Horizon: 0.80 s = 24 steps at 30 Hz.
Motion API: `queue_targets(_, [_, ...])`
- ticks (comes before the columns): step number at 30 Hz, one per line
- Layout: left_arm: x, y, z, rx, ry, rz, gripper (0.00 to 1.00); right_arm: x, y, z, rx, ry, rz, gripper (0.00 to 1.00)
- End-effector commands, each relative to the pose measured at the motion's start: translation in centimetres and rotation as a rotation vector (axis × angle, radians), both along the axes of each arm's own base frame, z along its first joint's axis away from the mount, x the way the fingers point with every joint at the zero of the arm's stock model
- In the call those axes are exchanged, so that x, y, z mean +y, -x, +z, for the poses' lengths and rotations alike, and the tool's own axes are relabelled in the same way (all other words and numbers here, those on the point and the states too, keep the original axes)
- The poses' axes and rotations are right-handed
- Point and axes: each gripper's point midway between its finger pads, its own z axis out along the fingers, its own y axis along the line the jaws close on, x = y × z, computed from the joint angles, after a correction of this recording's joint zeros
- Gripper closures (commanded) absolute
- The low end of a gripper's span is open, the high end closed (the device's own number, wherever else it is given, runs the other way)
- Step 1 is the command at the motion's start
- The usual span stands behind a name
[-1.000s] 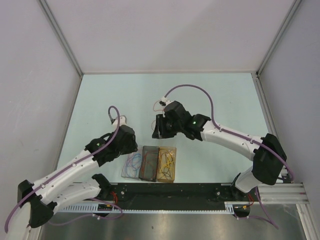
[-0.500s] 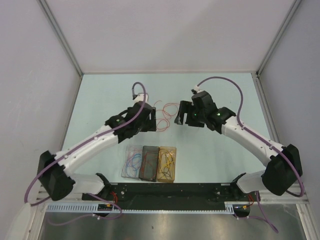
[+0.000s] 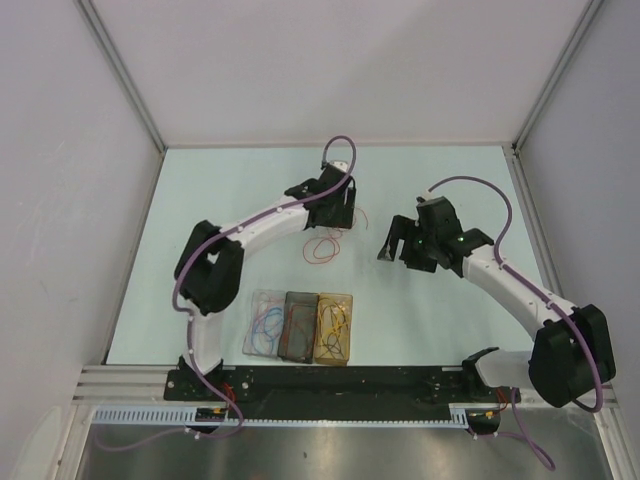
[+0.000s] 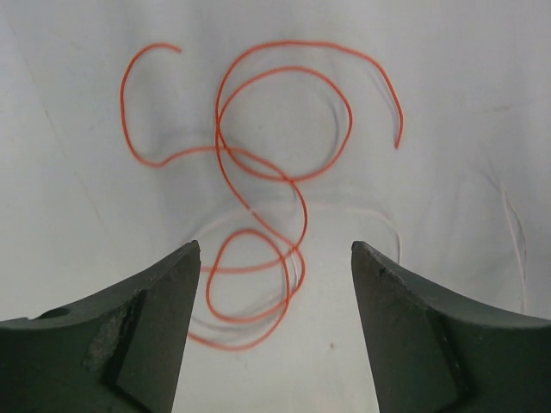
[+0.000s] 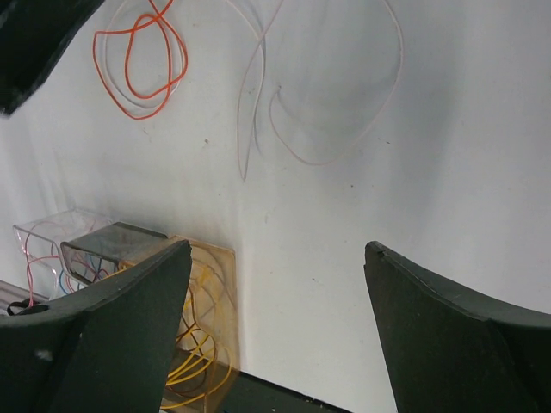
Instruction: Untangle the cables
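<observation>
Both spread wide, holding nothing; orange cable (image 4: 258,169) has its lower loop between my left gripper's (image 4: 275,254) tips, I judge for pinching; pale cable (image 5: 255,95) lies beyond my right gripper (image 5: 277,254).

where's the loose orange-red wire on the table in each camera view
Top external: the orange-red wire lies near the centre of the table, just below the left gripper.
Left wrist: it fills the middle and runs down between the open jaws.
Right wrist: top left corner, cut off by the upper edge.
Shared landmark: the left gripper, which hangs over the wire. The dark shape at the right wrist's top left is probably it.
</observation>
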Motion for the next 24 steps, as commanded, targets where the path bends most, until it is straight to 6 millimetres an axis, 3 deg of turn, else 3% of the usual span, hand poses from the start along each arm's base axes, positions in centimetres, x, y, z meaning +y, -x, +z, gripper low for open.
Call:
queue_targets(1, [-1.2,-3.5,0.3,0.004,0.071,0.041,0.24,0.9,-0.4,1.1,-0.057,-0.06,0.051,0.14])
queue_targets(2, [-1.2,-4.1,0.5,-0.001,0.076,0.058,0.24,1.0,-0.4,0.9,-0.05,-0.064,0.057,0.14])
queue_targets(8, [-0.8,-6.0,-2.3,0.064,0.097,0.135,0.31,1.6,-0.5,0.0,-0.033,-0.08,0.088,0.14])
queue_targets(14, [-0.2,-6.1,-4.1,0.103,0.108,0.168,0.4,1.6,-0.8,-1.0,-0.013,-0.088,0.095,0.14])
queue_targets(21, [-0.6,-5.6,-6.3,0.141,0.123,0.163,0.42,1.8,-0.9,-2.5,0.018,-0.09,0.106,0.15])
queue_targets(24, [-0.6,-5.8,-7.0,0.149,0.116,0.168,0.48,2.0,-1.0,-2.8,0.025,-0.098,0.11,0.16])
